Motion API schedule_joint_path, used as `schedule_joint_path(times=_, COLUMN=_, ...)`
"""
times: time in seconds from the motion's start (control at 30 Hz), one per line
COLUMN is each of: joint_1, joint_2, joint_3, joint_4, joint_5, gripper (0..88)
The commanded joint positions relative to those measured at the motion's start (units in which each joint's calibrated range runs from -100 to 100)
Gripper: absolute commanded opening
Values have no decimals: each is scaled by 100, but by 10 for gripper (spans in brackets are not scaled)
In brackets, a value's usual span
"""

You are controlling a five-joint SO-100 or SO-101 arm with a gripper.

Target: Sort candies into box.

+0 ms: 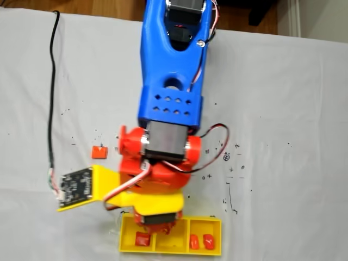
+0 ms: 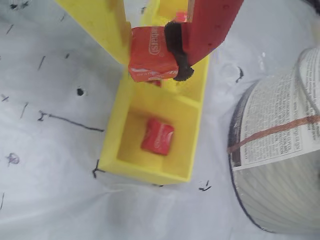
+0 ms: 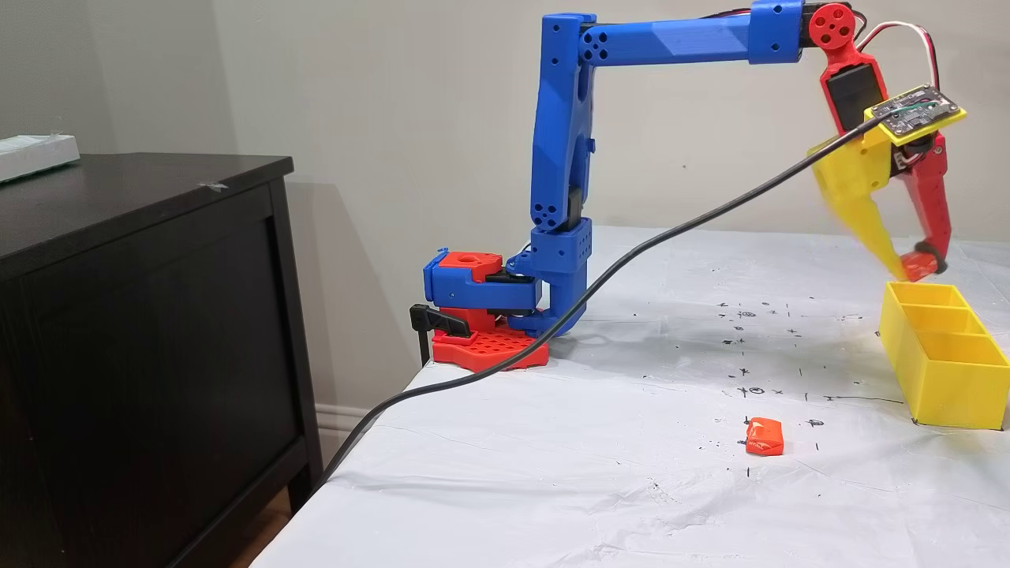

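White-covered tabletop (image 3: pixel 552 473); jaws pinching orange candy (image 2: pixel 150 54) over yellow box (image 2: pixel 112 145), poised for drop. Spare candy (image 3: pixel 764 436) waiting left.

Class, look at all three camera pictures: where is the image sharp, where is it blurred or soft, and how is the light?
In a fixed view from above, the arm is soft. In the wrist view the held candy is slightly blurred, the box sharper. In a fixed side view the hand shows blur on its yellow finger, while the lone candy on the sheet is crisp; the light is even.
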Motion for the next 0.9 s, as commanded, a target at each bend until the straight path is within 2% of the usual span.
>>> schedule_joint_path(times=0.0, joint_1=-326, joint_2=102, joint_3=-524, joint_4=-302, joint_5=-249, gripper=2)
schedule_joint_path(times=0.23, joint_1=-471, joint_2=602, joint_3=-779, joint_4=-572, joint_5=-420, gripper=2)
schedule_joint_path(times=0.6, joint_1=-553, joint_2=891, joint_3=-843, joint_4=-760, joint_5=-386, gripper=2)
schedule_joint_path(times=0.83, joint_1=-471, joint_2=1120, joint_3=-1289, joint_4=-392, joint_5=-298, gripper=44)
schedule_joint_path(times=0.87, joint_1=-462, joint_2=1154, joint_3=-1353, joint_4=-335, joint_5=-293, gripper=77)
